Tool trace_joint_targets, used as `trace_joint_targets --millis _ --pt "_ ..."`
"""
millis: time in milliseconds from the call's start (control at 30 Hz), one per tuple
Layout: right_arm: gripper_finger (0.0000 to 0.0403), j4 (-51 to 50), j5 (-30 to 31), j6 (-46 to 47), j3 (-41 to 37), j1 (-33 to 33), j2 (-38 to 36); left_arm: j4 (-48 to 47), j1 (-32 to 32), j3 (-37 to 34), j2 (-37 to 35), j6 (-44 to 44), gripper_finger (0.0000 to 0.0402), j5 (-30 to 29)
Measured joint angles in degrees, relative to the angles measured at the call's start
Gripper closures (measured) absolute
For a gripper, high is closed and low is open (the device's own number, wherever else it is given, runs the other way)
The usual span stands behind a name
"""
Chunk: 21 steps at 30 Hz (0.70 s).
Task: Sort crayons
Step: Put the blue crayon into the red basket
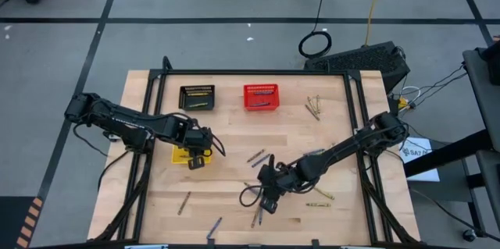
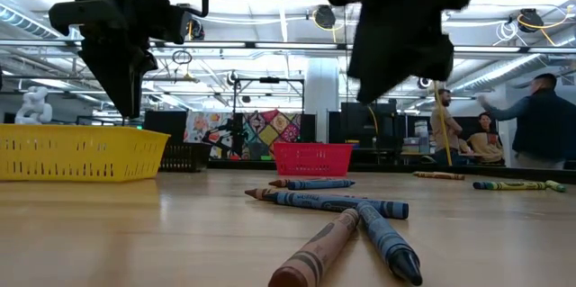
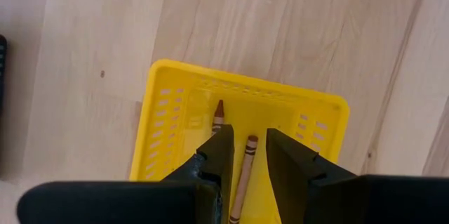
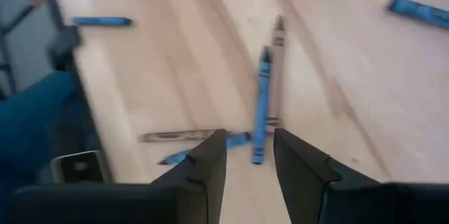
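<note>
Left gripper [image 3: 247, 164]: fingers parted a little, nothing pinched between them, hanging directly over the yellow basket [image 3: 175, 112]. Inside that basket, two brown crayons [image 3: 243, 171] lying loose on the floor, one showing in the gap between the fingertips, the other just beside it. Looks like a drop just completed, judged from the empty fingers above a crayon at rest.

Right gripper [image 4: 249, 157]: fingers likewise parted and empty, poised above a small cluster of crayons near the middle of the table's front half. Directly ahead of the tips, a blue crayon [image 4: 261, 104] lying touching a brown one [image 4: 275, 69]; another brown [image 4: 175, 137] and another blue [image 4: 203, 152] crossing just under the fingers. Probably the approach to the next pick, not yet a grasp.

Farther out on the table [image 1: 156, 210]: black basket [image 1: 196, 97] and red basket [image 1: 260, 96] along the far edge, each with something inside, too small to name. Loose yellow-green crayons [image 1: 315, 107] near the far right corner, more by the right edge, a brown one [image 1: 183, 202] and a blue one [image 1: 214, 227] toward the front edge.

Next move for the right side: settling on one crayon only. Blue and brown in contact, so a descent with the fingers straddling a single stick across its length, away from the crossing point; otherwise risk of lifting two or nudging the pile apart.
</note>
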Motion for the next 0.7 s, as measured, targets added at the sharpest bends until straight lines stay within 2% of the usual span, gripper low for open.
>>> trace_joint_targets --millis 167,333,700 --pt "0.0296 3.2 -0.9 -0.2 0.0 0.0 3.6 0.0 0.0 0.0 0.0 0.3 0.0318 -0.6" --pt "0.0296 4.6 -5.7 -0.5 0.0 0.0 8.5 0.0 0.0 0.0 0.0 0.3 0.0318 -1.9" --pt "0.0300 4.3 -5.8 -2.5 0.0 0.1 9.5 0.1 0.0 0.0 0.0 0.0 0.0318 -1.9"
